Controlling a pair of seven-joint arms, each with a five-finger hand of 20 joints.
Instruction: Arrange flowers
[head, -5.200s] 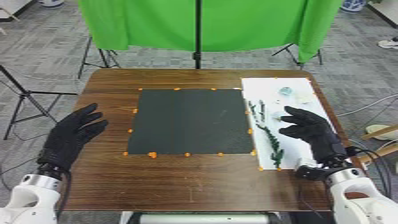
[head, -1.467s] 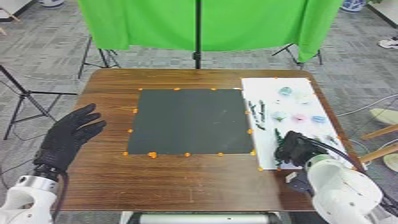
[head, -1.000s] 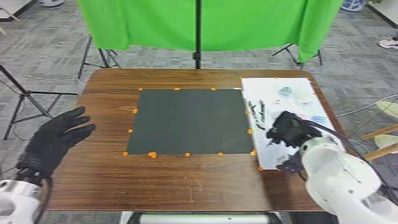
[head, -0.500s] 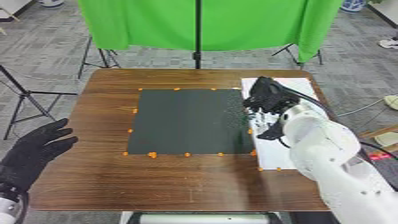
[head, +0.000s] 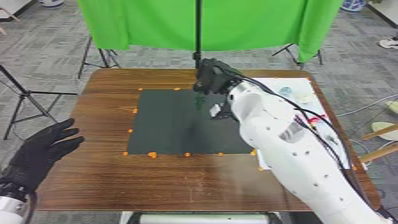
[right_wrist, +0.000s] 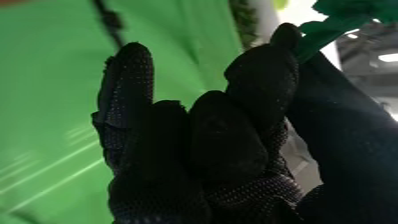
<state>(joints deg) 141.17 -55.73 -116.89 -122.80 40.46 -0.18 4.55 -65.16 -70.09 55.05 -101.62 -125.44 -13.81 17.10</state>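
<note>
Overall, the brown surface (head: 178, 187) carries a dark mat (head: 169, 122) and, along its right edge, a white sheet (head: 266, 83). The left hand (head: 34, 154) hangs relaxed by the left edge; the right hand (head: 213, 77), over the mat's far edge, pinches a green stem (head: 201, 102). A pale-blue flower (head: 285, 91) lies near the sheet's far edge.

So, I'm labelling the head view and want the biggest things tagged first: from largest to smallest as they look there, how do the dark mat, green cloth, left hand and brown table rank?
1. Brown table
2. Green cloth
3. Dark mat
4. Left hand, clearly the smallest
</note>
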